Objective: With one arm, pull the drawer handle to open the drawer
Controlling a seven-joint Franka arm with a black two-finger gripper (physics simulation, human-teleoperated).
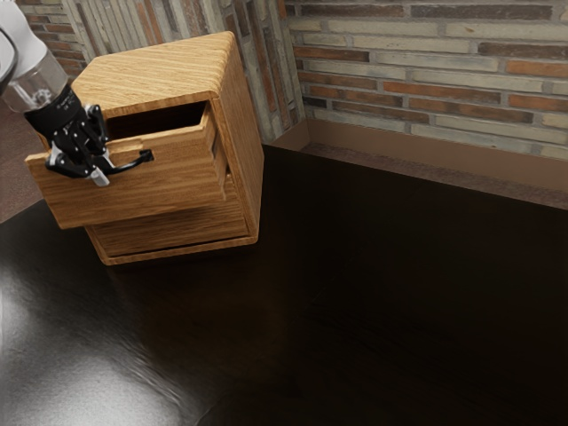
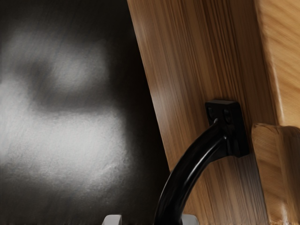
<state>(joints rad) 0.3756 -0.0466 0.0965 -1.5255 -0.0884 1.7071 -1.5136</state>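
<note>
A wooden cabinet (image 1: 160, 71) stands at the back left of the dark table. Its top drawer (image 1: 151, 191) is slid partway out toward the exterior view's left, with a dark gap showing behind its front panel. The lower drawer (image 1: 173, 231) sits flush in the cabinet. A black curved handle (image 1: 133, 161) is mounted on the top drawer's front. My black gripper (image 1: 87, 167) is shut on that handle at its left end. In the wrist view the handle (image 2: 187, 173) curves from its black mount (image 2: 225, 119) on the drawer front (image 2: 187, 65) down between my fingertips (image 2: 112, 219).
The glossy dark table (image 1: 355, 311) stretches wide to the exterior view's right and front of the cabinet. A brick wall (image 1: 426, 62) runs along the back, just behind the cabinet.
</note>
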